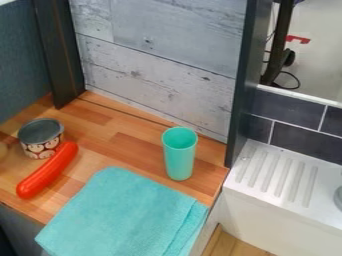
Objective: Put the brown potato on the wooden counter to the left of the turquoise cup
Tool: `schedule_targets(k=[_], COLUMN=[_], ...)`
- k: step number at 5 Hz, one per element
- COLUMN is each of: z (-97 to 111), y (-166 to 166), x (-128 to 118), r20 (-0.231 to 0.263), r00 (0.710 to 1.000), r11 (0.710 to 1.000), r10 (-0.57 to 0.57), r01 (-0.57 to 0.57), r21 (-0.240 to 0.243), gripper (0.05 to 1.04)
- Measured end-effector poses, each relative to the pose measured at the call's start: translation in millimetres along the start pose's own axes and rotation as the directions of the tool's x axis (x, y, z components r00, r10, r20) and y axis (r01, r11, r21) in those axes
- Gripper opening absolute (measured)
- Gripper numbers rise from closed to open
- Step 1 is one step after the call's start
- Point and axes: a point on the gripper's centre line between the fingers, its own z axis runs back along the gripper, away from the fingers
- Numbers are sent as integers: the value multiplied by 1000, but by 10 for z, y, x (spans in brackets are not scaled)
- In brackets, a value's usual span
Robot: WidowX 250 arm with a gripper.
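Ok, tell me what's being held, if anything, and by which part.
Nothing is held: the cup, sausage, can and cloth all lie or stand on the counter.

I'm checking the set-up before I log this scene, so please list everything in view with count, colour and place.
Cup: one, turquoise-green, upright on the counter's right part
Cloth: one, turquoise, folded, at the counter's front
Sausage-shaped item: one, red-orange, at the counter's left
Can: one, grey inside with faces on its side, behind the sausage-shaped item
Round item: one, beige, cut off at the left edge
Counter: one, brown wood, left and centre
Back panel: one, grey-white planks, behind the counter
Upright posts: two, dark, either side of the panel
Tiles: several, dark grey, right
Ridged surface: one, white, below the tiles
Hooked item: one, red, top right
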Motion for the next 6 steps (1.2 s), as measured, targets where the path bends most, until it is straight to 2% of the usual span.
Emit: schedule_targets(k=[1,2,3,4,5,6], z=[15,229,643,1053,1258,1271], y=[-71,-88,-245,-458,-896,-1451], x=[74,110,132,61,181,345], r20=[8,70,153,210,244,231], r00=[1000,997,988,978,968,962], r11=[1000,1000,1000,1000,994,983], r10=[-4,14,13,17,-52,-143], r01=[4,-15,-15,-13,74,166], r21=[1,10,11,-20,-82,-83], gripper=[689,559,530,530,530,530])
